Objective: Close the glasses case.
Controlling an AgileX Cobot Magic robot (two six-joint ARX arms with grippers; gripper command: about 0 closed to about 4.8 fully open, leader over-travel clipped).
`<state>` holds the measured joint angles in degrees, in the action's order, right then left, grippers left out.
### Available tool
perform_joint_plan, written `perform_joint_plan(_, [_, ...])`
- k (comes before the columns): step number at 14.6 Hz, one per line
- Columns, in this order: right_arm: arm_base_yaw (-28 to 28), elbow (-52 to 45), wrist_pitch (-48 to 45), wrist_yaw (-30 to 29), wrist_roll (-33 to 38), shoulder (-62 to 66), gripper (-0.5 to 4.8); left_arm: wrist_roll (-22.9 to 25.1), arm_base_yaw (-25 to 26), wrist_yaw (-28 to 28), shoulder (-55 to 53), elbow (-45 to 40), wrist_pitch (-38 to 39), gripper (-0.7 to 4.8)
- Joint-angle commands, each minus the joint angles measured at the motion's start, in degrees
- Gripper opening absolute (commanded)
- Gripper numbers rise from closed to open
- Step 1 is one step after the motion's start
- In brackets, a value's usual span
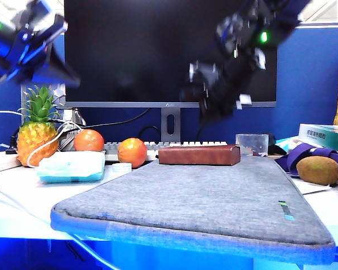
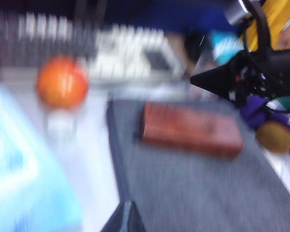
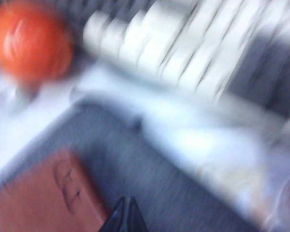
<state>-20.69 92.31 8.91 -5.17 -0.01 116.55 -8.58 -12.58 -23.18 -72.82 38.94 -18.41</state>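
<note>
The reddish-brown glasses case [image 1: 200,154] lies at the far edge of the grey fabric sleeve [image 1: 203,205], its lid down flat. It also shows in the left wrist view [image 2: 191,129], and in the right wrist view one corner with an embossed logo [image 3: 43,198] shows. My right gripper [image 1: 209,109] hangs blurred in the air just above the case; its tips [image 3: 127,202] are shut and hold nothing. My left gripper [image 1: 67,76] is high at the far left, well away from the case, its tips [image 2: 127,207] shut and empty over the sleeve's edge.
Two oranges [image 1: 132,152] [image 1: 89,140], a pineapple [image 1: 37,135] and a pale blue pack [image 1: 71,167] sit left of the sleeve. A keyboard [image 1: 152,147] and a monitor [image 1: 169,50] stand behind. A clear cup [image 1: 252,143], kiwis [image 1: 318,170] and boxes [image 1: 327,135] are at the right.
</note>
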Motion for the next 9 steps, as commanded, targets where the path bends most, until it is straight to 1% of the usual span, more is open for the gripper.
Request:
perform_joint_plan(1, [0.4, 2.8, -1.0, -0.4, 3.9, -8.5, -0.06, 6.6, 1.4, 0.8, 4.7, 0.3, -3.5, -0.03])
perform_joint_plan(2, [0.9, 2.8, -1.0, -1.5, 4.1, -12.4, -0.06, 7.8, 2.6, 2.9, 7.6, 0.3, -1.7, -0.04])
perform_joint_plan(3, [2.4, 2.8, -1.0, -2.9, 4.1, -19.7, -0.06, 8.6, 5.9, 6.6, 13.7, 0.3, 2.0, -0.03])
perform_joint_plan(4, [3.1, 2.8, -0.5, -2.9, 4.1, -24.8, -0.06, 8.6, 10.2, 5.8, 19.0, 0.3, 4.5, -0.04])
perform_joint_plan(5, [3.9, 2.8, 0.5, -2.4, 3.6, -29.3, -0.06, 8.6, 13.7, 3.9, 23.9, 0.3, 6.2, -0.04])
perform_joint_plan(6, [4.3, 2.3, 0.9, -2.1, 1.5, -33.2, -0.06, 8.6, 16.1, 4.1, 28.1, 0.3, 7.9, -0.04])
perform_joint_plan(7, [4.3, 1.3, 0.6, -2.0, -0.3, -36.7, -0.06, 8.6, 17.6, 5.2, 31.3, 0.3, 10.5, -0.03])
perform_joint_plan(8, [4.3, -0.3, 0.3, -2.0, -1.4, -40.0, -0.06, 8.7, 17.6, 6.7, 34.1, 0.3, 14.1, -0.04])
perform_joint_plan(9, [4.3, -3.8, -0.5, -1.2, -2.0, -44.6, -0.06, 9.5, 17.4, 6.2, 36.3, 0.3, 17.6, -0.03])
